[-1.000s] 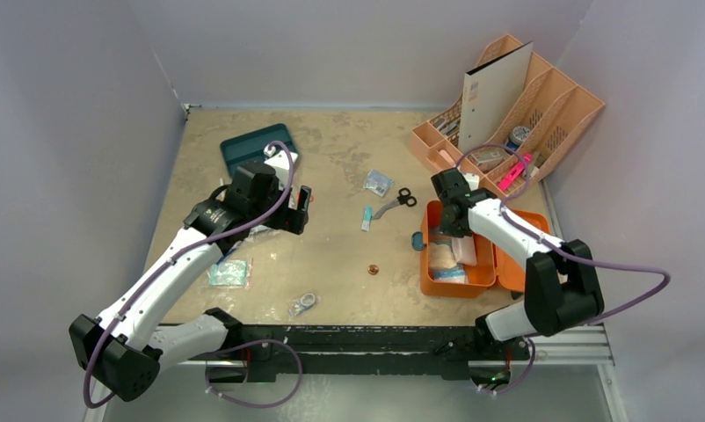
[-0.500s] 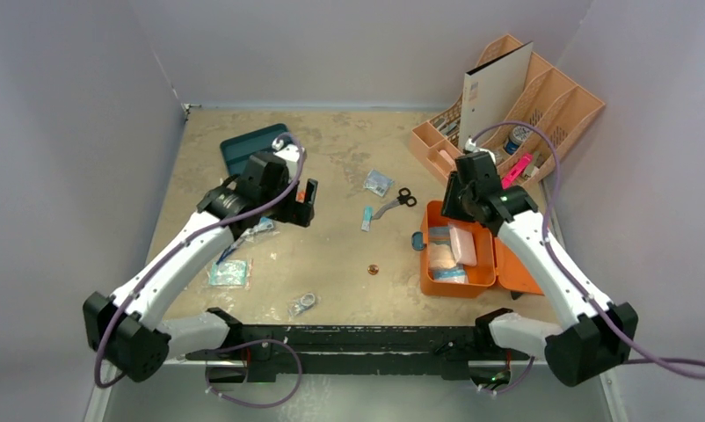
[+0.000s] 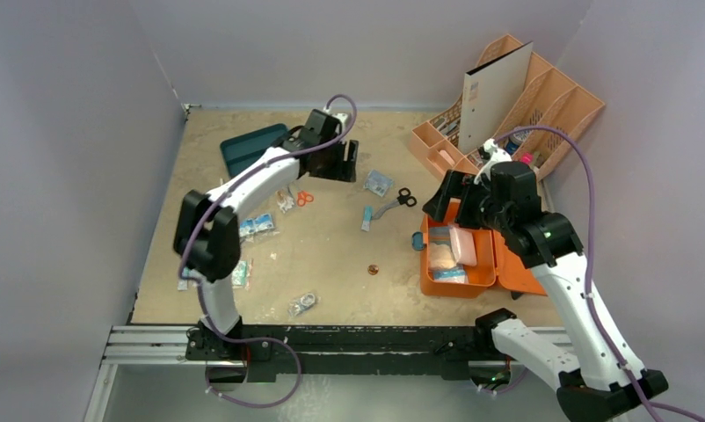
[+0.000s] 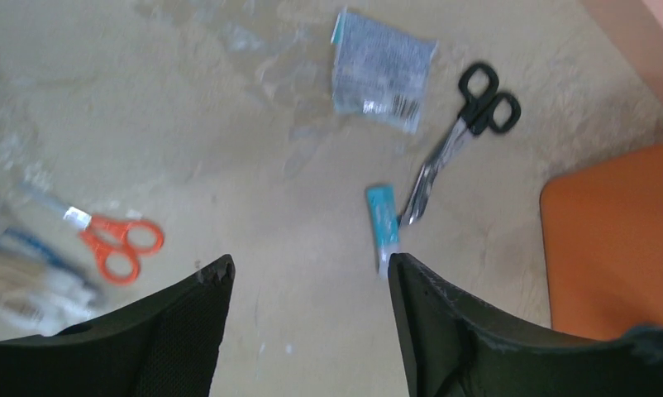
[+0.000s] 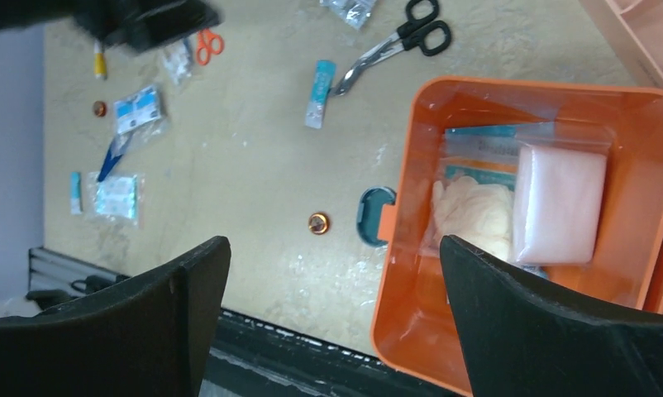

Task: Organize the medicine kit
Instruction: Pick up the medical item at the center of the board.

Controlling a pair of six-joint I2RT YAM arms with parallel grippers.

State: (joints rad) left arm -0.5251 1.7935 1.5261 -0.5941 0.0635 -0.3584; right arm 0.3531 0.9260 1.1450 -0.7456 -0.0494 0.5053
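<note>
Left gripper (image 3: 345,163) is hovering near 12 o'clock on the table (image 3: 331,255) in the overhead view, jaws spread with nothing between them. Its wrist camera is giving us the detail beneath: black scissors (image 4: 469,124), a teal tube (image 4: 383,223) just beside their blade tips, a foil packet (image 4: 382,70) at 11 o'clock from them, and orange scissors (image 4: 117,244) far off at 9 o'clock. We are finding the right gripper (image 3: 444,200) likewise released and empty, hanging above the far edge of the medicine kit (image 3: 454,290), which is sitting lid-open at 4 o'clock on the table. The right wrist camera is looking straight into it: a pink pad (image 5: 558,203) is lying over clear-wrapped packets, a grey-blue latch (image 5: 371,215) is jutting from the kit's side, and a copper coin (image 5: 317,222) is lying near it. The overhead view is taking in the peach organizer (image 3: 542,97) at 2 o'clock and the teal tray (image 3: 248,145) at 11 o'clock.
</note>
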